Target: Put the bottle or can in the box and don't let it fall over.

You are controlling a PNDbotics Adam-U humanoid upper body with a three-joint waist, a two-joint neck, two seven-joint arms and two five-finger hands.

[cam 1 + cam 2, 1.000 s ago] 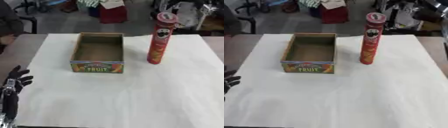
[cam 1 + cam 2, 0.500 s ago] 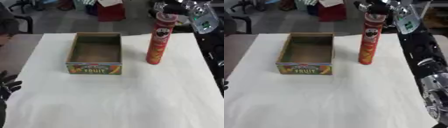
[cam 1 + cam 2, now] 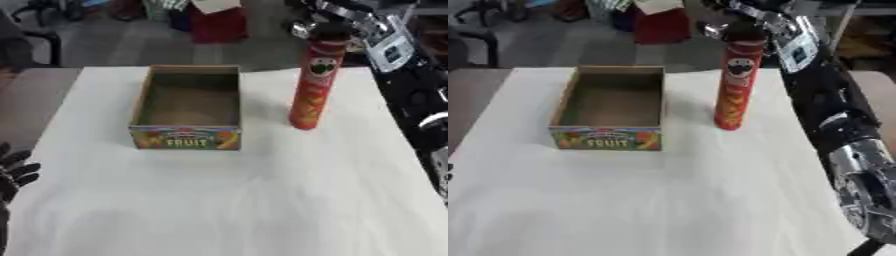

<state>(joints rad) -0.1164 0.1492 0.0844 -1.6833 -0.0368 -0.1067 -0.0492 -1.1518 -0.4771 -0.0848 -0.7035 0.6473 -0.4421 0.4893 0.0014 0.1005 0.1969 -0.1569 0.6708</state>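
Right hand [image 3: 750, 20] reaching over the top of an upright red can [image 3: 735, 85].
Its fingers are curling around the can's cap; the open cardboard box [image 3: 610, 110] is sitting to its left. Left hand [image 3: 13, 172] is resting open.

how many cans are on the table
1. The tall red can stands upright on the white table, right of the empty fruit box, with the right robot hand at its top.

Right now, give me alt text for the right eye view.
The robot's right hand reaches over the top of an upright red can standing right of an open, empty fruit box on a white table.
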